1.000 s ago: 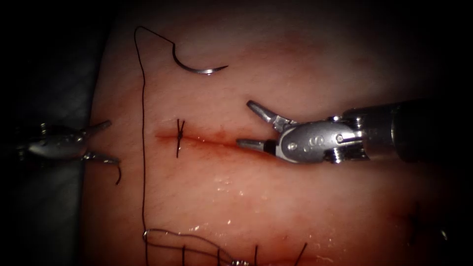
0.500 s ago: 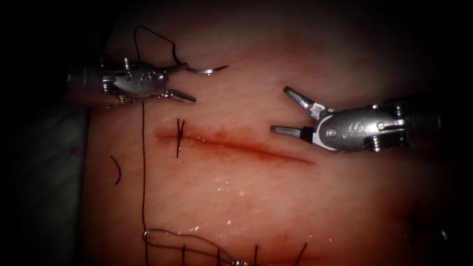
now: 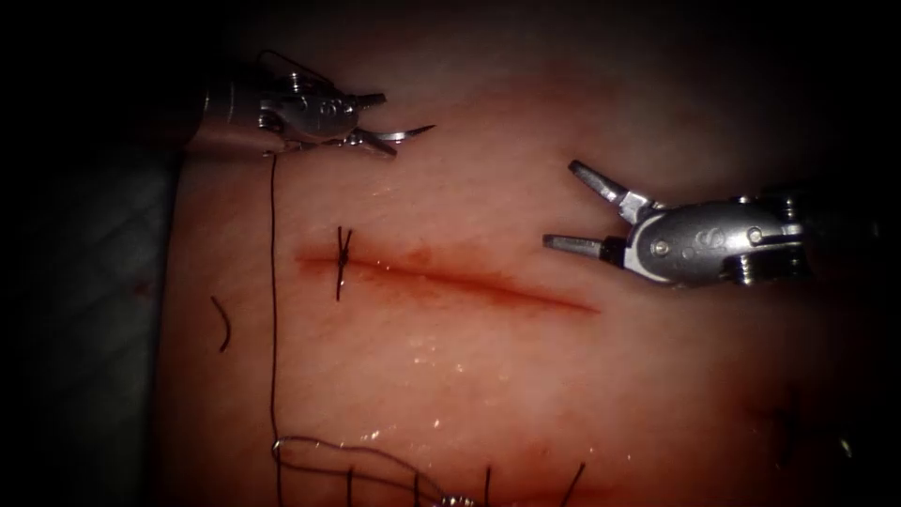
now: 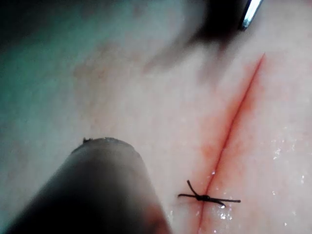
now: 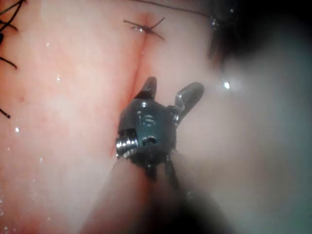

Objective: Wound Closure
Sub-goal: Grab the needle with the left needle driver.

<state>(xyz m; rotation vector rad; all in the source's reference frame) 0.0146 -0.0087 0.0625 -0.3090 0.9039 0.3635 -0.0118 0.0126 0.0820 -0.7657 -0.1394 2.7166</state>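
- The left pincer (image 3: 388, 124) has come across to the needle (image 3: 410, 134). Its jaws stand apart around the needle's rear half and are not clamped on it.
- The needle lies flat on the tissue (image 3: 469, 376), not in it, on the far side of the cut (image 3: 450, 277) near its left end, with its tip pointing right.
- The right pincer (image 3: 561, 205) is spread wide and holds nothing, just beyond the cut's right end.
- Thread (image 3: 273, 282) runs from the needle toward the near edge, left of the tied stitch (image 3: 343, 253).
- This looks like needle pickup. It calls for a firm clamp on the curve, well behind the tip.
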